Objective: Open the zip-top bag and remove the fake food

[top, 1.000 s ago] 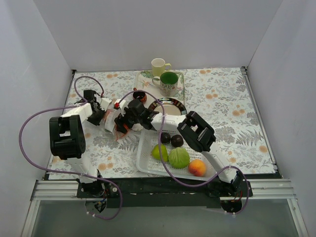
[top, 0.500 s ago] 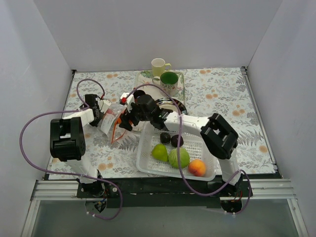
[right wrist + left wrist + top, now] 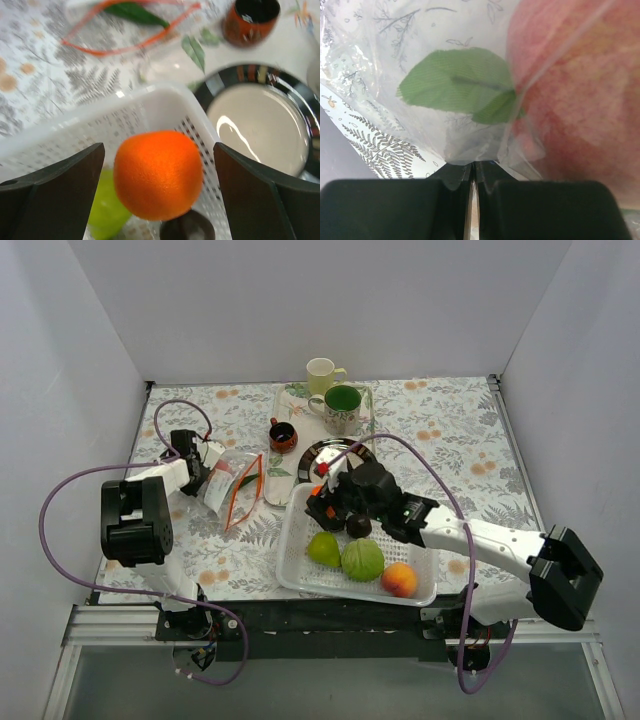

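Observation:
The zip-top bag (image 3: 235, 485) lies left of centre, its orange-red zip strip (image 3: 125, 47) open toward the basket. My left gripper (image 3: 203, 475) is shut on the bag's far-left edge (image 3: 470, 157). A pinkish apple (image 3: 580, 100) and a green leaf (image 3: 460, 85) show through the plastic. A thin green chili (image 3: 135, 14) lies at the bag's mouth. My right gripper (image 3: 322, 502) is open over the white basket's (image 3: 290, 530) far-left corner. An orange (image 3: 158, 174) sits between its fingers, with a gap on each side. A pear (image 3: 322, 548), cabbage (image 3: 362, 560), peach (image 3: 399, 580) and plums (image 3: 358, 527) lie in the basket.
A dark-rimmed plate (image 3: 345, 453) lies just behind the basket. A small red cup (image 3: 282, 435) stands beside it. A green mug (image 3: 342, 408) and a cream mug (image 3: 321, 373) stand at the back on a cream tray (image 3: 290, 400).
My right arm has swung from the bag's mouth to the right and nearer, over the basket, with the orange between its fingers. My left gripper has stayed shut on the bag.

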